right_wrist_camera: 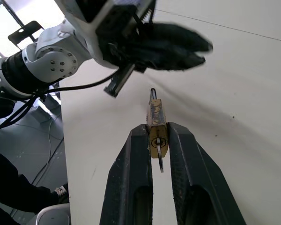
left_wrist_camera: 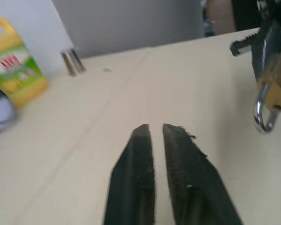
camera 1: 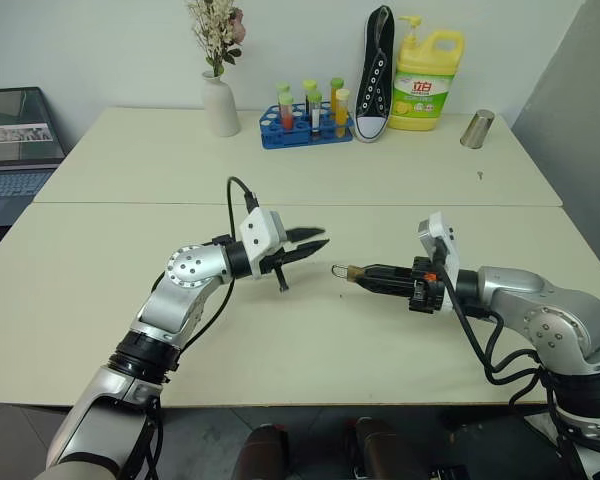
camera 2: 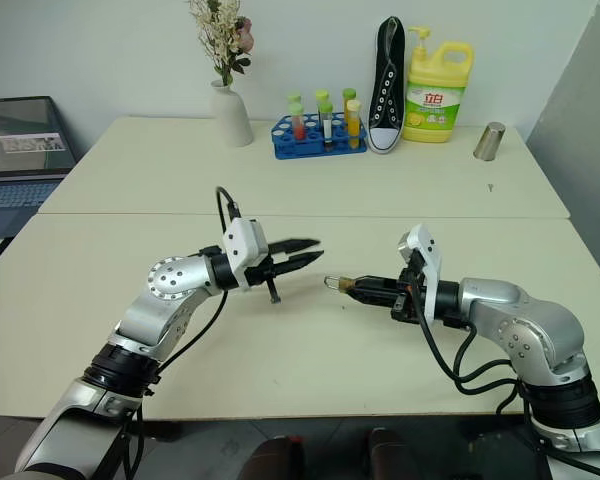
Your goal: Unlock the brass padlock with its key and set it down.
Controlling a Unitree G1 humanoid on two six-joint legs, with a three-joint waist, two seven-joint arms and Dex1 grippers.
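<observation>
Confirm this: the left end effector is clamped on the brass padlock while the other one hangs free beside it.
Wrong arm. The right end effector is clamped on the brass padlock, as the right wrist view shows; the left end effector hangs free beside it, holding nothing.

Both arms reach inward over the tabletop [camera 1: 100, 300], their pincers pointing at each other with a gap between the tips. The left pincer [camera 1: 318, 242] lies about level, its two black fingers nearly together and holding nothing. The right pincer [camera 1: 358, 273] tilts slightly down, its fingers clamped on the padlock [right_wrist_camera: 157, 129], shackle toward the left pincer.
</observation>
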